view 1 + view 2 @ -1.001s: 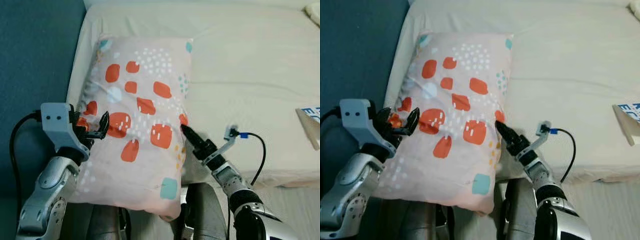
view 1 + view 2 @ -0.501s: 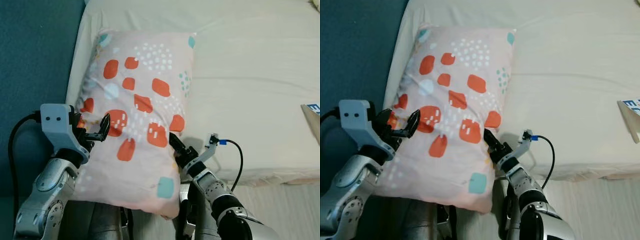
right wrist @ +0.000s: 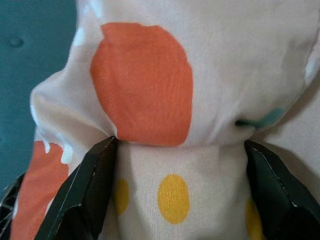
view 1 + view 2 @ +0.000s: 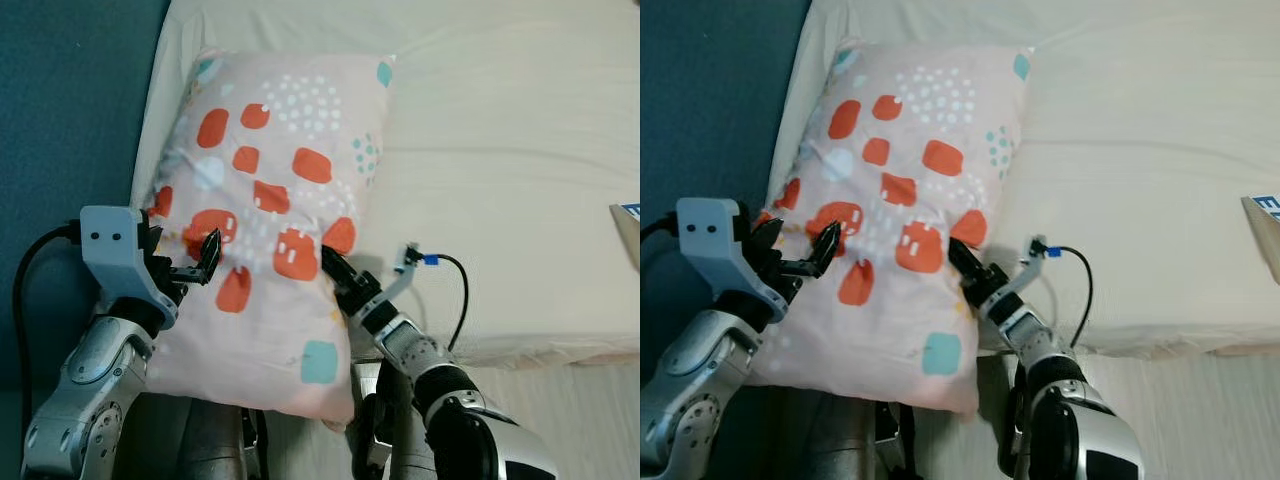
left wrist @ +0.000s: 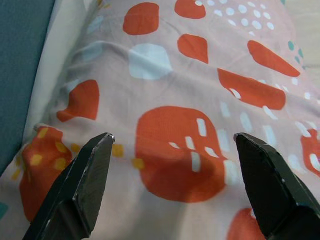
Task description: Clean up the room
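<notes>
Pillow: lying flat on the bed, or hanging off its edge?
Partly hanging off: the pillow lies on the bed, its near end past the edge, between left gripper and right gripper.

Our left arm bends up at the elbow, its left end effector (image 4: 190,262) with fingers spread apart. Our right arm reaches forward and inward, its right end effector (image 4: 335,272) with fingers parted, pressed into fabric bunched between them.

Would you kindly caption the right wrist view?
Right gripper fingers pressing into the patterned pillow edge.
</notes>
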Motion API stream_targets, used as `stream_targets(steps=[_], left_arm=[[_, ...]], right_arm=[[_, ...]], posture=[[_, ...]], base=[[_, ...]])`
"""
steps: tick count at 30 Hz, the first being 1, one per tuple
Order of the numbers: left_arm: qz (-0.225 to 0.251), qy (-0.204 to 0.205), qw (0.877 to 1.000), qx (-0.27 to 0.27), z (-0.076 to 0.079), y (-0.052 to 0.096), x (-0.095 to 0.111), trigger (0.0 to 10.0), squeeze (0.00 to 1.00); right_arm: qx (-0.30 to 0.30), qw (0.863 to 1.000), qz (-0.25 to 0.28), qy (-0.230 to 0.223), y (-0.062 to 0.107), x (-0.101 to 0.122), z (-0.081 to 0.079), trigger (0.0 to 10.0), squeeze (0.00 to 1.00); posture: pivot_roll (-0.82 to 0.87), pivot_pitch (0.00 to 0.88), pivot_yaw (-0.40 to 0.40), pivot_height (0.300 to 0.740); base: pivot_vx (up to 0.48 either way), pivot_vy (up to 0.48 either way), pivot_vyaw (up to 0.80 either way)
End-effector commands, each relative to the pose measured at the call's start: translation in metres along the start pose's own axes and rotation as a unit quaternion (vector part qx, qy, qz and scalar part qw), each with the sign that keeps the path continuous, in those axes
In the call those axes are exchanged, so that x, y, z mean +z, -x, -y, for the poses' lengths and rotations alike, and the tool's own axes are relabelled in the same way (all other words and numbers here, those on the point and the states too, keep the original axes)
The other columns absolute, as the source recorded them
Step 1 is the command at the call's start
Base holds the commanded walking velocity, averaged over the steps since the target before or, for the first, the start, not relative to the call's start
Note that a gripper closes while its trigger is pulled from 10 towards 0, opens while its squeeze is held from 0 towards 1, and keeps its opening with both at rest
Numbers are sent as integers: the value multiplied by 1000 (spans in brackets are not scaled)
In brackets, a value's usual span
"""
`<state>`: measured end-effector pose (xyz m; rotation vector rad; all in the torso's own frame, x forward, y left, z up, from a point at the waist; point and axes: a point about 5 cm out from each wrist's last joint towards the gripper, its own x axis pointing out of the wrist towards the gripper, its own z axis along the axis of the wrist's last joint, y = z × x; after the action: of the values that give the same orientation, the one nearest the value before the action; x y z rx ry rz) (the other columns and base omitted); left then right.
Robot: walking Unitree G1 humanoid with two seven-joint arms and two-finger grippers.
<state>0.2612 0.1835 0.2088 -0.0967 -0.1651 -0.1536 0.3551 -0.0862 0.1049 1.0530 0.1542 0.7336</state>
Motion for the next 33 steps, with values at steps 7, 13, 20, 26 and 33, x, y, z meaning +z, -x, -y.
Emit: stream_targets(steps=[7,13,20,26,33], left_arm=[[-12,-5,1000,0,-2,5,-1,10000,0],[-9,-3,1000,1,-1,3,-1,10000,0],[-5,1,1000,1,0,0,-2,10000,0],[-1,1,1000,3,0,-1,-1,10000,0],[2,3,1000,2,1,-1,0,10000,0]], right_arm=[[-151,985,-65,52,12,-18,23,0,0],[-155,984,-30,85,19,2,26,0,0],[-243,932,-22,268,36,50,35,0,0],[-315,864,25,393,45,102,28,0,0],[-356,818,57,448,50,129,21,0,0]], posture=[[298,525,-33,598],[290,518,-37,598],[283,503,-46,598],[290,492,-51,598],[301,488,-50,598]], base=[[0,0,0],[0,0,0],[0,0,0],[0,0,0],[0,0,0]])
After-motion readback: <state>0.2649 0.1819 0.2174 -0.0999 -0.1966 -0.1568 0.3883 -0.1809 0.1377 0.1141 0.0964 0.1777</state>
